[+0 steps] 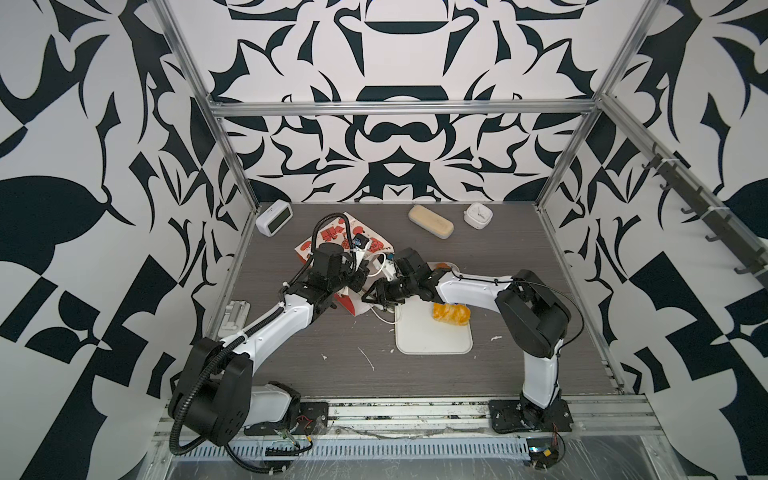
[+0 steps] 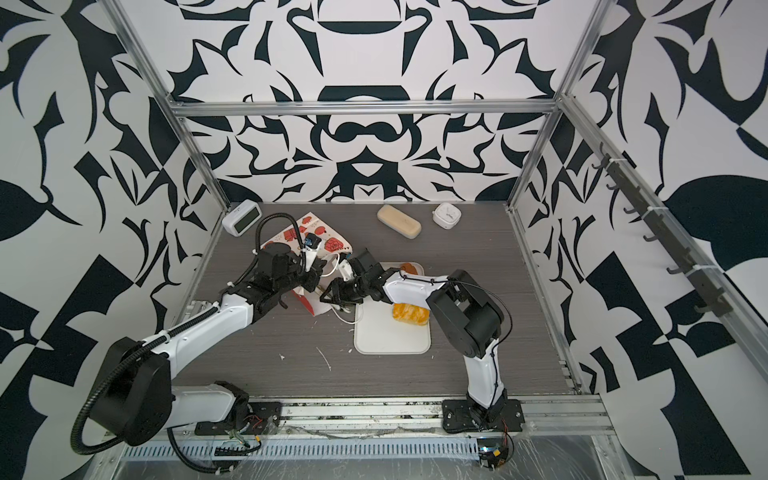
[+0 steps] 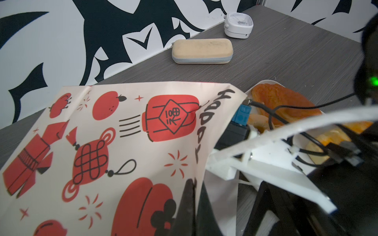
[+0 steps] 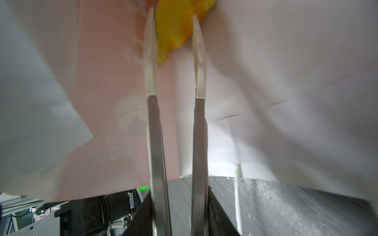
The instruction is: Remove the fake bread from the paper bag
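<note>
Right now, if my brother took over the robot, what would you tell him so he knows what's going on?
Grippers: the left gripper is shut, pinching the rim of the paper bag. The right gripper is deep inside the bag, jaws closing on a yellow pastry; it isn't gripped yet.
Bag: lying on its side, mouth toward the white tray.
Done: a striped croissant and a darker pastry lie on the tray; the right arm hides part of it.
Left: draw the yellow pastry out, set it on the tray, then check the bag for more.
</note>
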